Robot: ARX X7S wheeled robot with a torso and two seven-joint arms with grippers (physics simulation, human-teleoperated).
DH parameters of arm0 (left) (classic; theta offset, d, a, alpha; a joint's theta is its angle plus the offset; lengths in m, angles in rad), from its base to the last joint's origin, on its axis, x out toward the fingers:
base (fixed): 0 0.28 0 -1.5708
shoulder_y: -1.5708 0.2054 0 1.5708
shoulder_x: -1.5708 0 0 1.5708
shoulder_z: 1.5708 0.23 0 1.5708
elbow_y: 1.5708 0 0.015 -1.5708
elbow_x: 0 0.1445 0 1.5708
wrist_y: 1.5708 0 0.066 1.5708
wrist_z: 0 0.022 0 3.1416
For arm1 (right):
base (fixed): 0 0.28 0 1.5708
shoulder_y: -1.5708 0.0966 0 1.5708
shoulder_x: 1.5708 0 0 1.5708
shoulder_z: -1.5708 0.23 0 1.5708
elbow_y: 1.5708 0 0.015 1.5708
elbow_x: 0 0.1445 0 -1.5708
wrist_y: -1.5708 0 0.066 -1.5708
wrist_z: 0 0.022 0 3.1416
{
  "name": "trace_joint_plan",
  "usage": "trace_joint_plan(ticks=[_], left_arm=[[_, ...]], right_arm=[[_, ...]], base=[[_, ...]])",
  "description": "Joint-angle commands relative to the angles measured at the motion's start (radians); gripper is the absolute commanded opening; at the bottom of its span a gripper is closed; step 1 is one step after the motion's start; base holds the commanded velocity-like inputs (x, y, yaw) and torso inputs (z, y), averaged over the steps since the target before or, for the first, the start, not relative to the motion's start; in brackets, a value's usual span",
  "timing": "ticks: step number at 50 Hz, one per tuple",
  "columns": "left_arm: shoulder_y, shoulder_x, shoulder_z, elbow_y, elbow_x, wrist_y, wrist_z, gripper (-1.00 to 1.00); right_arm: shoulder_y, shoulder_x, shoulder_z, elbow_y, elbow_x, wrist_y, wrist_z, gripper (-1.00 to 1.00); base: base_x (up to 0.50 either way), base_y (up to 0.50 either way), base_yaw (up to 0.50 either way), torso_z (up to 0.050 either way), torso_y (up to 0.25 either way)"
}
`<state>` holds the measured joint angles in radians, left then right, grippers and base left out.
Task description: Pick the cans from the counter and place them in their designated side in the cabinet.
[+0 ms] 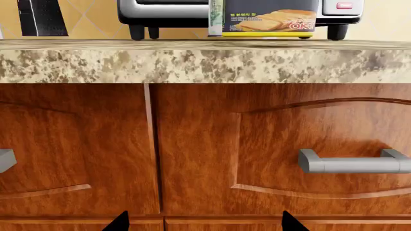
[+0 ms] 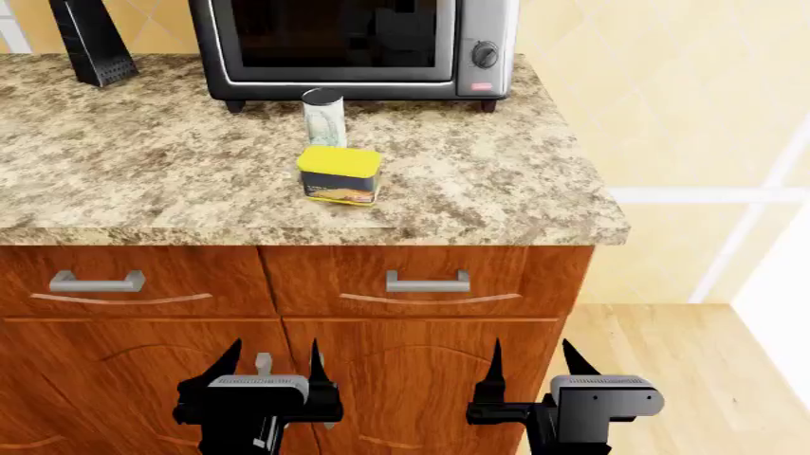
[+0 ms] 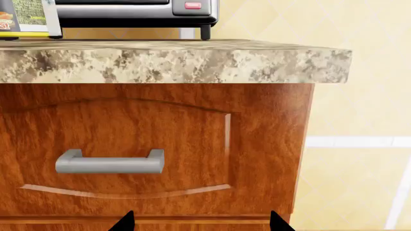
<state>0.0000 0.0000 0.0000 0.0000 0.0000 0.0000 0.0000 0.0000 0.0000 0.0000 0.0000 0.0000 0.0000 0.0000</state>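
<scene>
Two cans stand on the speckled granite counter (image 2: pixel 152 180) in front of the microwave. The slim can (image 2: pixel 324 116) is upright with a grey top and pale green label. Just in front of it sits the squat yellow-lidded tin (image 2: pixel 340 174), also seen from the left wrist as the squat tin (image 1: pixel 270 21) with the slim can (image 1: pixel 216 18) hidden behind it. Both grippers hang low in front of the wooden cabinet (image 2: pixel 418 379), below counter height. My left gripper (image 2: pixel 271 368) is open and empty. My right gripper (image 2: pixel 529 365) is open and empty too.
A microwave (image 2: pixel 355 43) stands at the back of the counter, with a dark knife block (image 2: pixel 91 40) at the far left. Two drawers with grey handles (image 2: pixel 428 282) sit under the counter edge. The counter ends at the right, beside a tiled wall and wood floor (image 2: pixel 684 379).
</scene>
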Motion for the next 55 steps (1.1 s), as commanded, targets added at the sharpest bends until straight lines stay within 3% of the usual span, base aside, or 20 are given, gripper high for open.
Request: trace_joint_plan(ticks=[1, 12, 19, 29, 41, 55], left_arm=[[0.004, -0.016, 0.019, 0.016, -0.016, -0.01, -0.018, 1.0], [-0.012, -0.056, 0.053, 0.299, -0.045, -0.236, -0.069, 1.0], [-0.092, -0.119, 0.066, 0.592, -0.047, -0.48, -0.05, 1.0], [-0.288, -0.182, -0.101, 0.912, -0.197, -0.872, -0.013, 1.0], [-0.435, -0.239, -0.201, 1.018, -0.293, -1.099, 0.009, 1.0], [-0.497, -0.26, -0.227, 1.035, -0.349, -1.169, 0.008, 1.0]], right_arm=[[0.001, 0.016, -0.022, -0.005, 0.009, 0.005, 0.021, 1.0], [0.039, 0.066, -0.047, -0.164, 0.013, 0.157, 0.057, 1.0], [0.096, 0.118, -0.046, -0.397, 0.053, 0.389, 0.02, 1.0], [0.232, 0.195, -0.004, -0.658, 0.182, 0.682, -0.069, 1.0], [0.367, 0.234, 0.053, -0.809, 0.296, 0.869, -0.106, 1.0], [0.478, 0.28, 0.188, -0.927, 0.429, 1.065, -0.125, 1.0]], base=[[0.0, 0.0, 0.0, 0.0, 0.0], [0.0, 0.0, 0.0, 0.0, 0.0], [0.0, 0.0, 0.0, 0.0, 0.0], [0.0, 0.0, 0.0, 0.043, 0.0], [0.32, 0.02, 0.0, 0.05, 0.0], [0.48, 0.06, 0.0, 0.05, 0.0]])
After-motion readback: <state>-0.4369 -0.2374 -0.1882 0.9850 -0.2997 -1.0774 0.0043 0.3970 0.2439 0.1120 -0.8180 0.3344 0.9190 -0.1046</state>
